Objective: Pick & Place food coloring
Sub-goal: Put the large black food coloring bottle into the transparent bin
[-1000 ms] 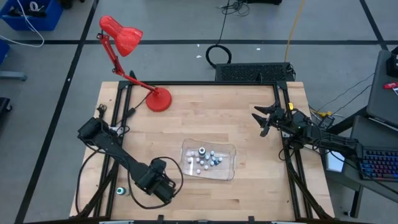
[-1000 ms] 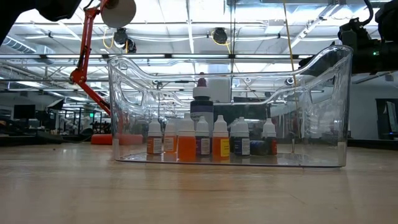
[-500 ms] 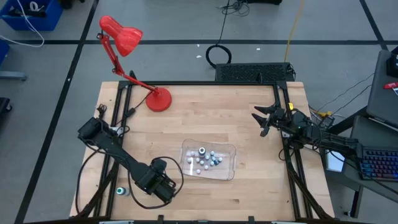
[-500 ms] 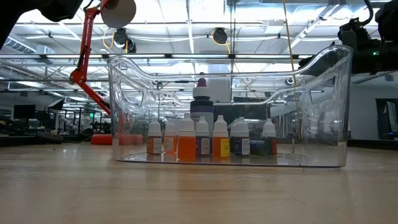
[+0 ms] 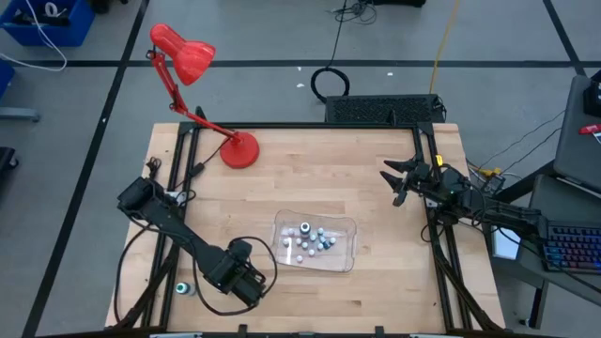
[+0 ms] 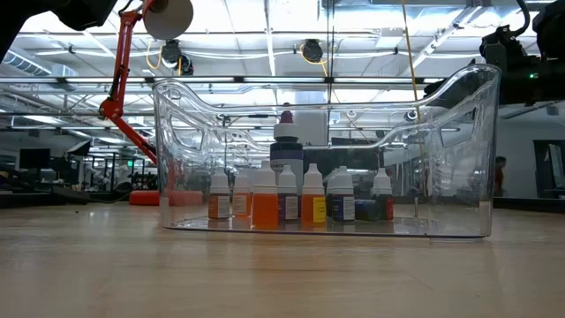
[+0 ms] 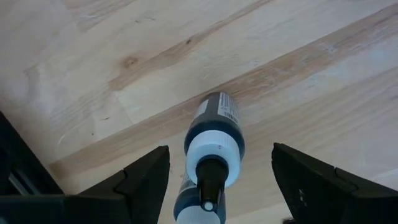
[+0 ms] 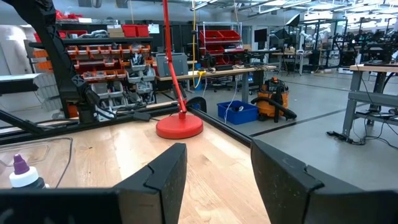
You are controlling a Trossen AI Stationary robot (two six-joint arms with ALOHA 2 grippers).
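Left claw point(image 7: 219, 163) is low at the near-left part of the worktop point(image 5: 310, 178), pointing down. Its fingers are released and spread wide. One dark food coloring bottle point(image 7: 214, 124) sits between them with a clear gap on each side, so it is not gripped. The cap end faces the claw and the long axis runs away from it toward the wood. The bottle looks upright, but lying flat can't be ruled out. It is centred between the fingers, slightly closer to one.

Judgement: the left arm is by far the nearer one. The coming move depends on the fingers straddling the bottle's body square to that axis. Closing or lifting off needs no sideways shift.

Next out is the clear plastic tray point(image 5: 346, 253), just beside the left claw toward the worktop's middle. Most of the rest of the food coloring point(image 6: 291, 199) stands in it: small whitish bottles in a tight upright cluster. One taller dark bottle point(image 6: 285, 150) stands behind them.

Right claw point(image 5: 396, 183) waits farther back at the right edge, well apart from the tray. Its fingers are parted and nothing is between them.

The red lamp point(image 5: 239, 150) is at the far left of the worktop, clear of everything.
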